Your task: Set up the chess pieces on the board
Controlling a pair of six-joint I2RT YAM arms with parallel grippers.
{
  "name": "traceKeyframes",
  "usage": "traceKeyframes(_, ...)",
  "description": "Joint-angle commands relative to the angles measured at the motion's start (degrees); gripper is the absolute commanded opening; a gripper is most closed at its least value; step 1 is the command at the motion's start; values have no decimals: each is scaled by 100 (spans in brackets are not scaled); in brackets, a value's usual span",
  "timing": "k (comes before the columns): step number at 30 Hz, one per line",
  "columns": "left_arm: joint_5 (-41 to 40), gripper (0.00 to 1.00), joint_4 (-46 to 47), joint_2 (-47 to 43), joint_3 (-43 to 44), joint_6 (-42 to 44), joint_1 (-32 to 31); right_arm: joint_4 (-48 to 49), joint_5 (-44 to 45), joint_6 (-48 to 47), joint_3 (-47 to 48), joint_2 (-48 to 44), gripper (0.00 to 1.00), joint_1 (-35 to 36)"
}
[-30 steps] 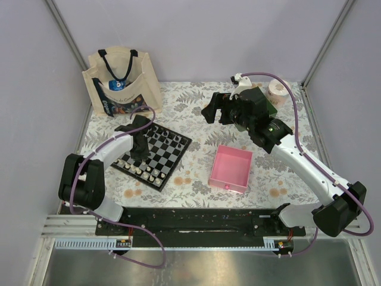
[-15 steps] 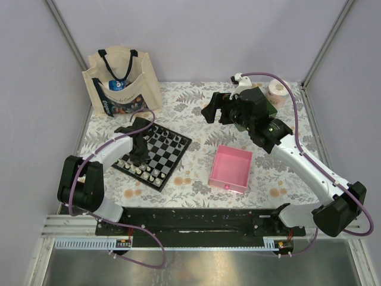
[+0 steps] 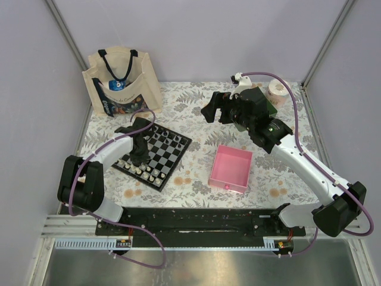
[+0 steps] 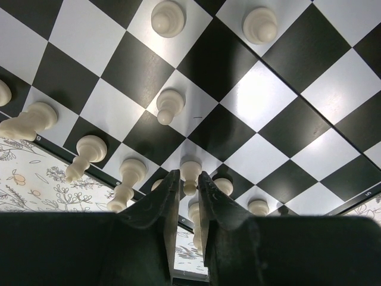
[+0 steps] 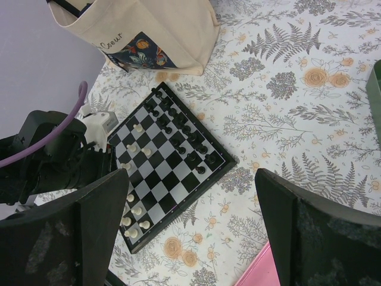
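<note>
While the overhead view hides it, the wrist view shows the left gripper (image 4: 188, 174) nearly closed, a tiny cream-white pawn (image 4: 190, 168) at its fingertips, grip unclear; the right gripper (image 5: 189, 179) gapes empty.

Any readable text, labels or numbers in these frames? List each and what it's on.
"Cœur": cursive print on the tote bag, right wrist view.
Possibly "5": tiny mark on the border of the board, left wrist view; not certain.
Too small to read: the label on the blue item in the bag, top view.

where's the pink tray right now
In the top view the pink tray lies right of the middle of the table, a gap away from the board on its left.
</note>
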Motion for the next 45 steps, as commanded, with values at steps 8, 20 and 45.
traceKeyframes(8,-108,35,127,-207,203,9,-6,190,-14,-44,-52,-71,97,-55)
traceKeyframes(20,-415,38,110,-420,687,106,363,181,-40,-26,-34,-27,97,-81)
traceKeyframes(45,-64,32,329,513,757,106,495,190,-58,-9,-52,-71,97,-81)
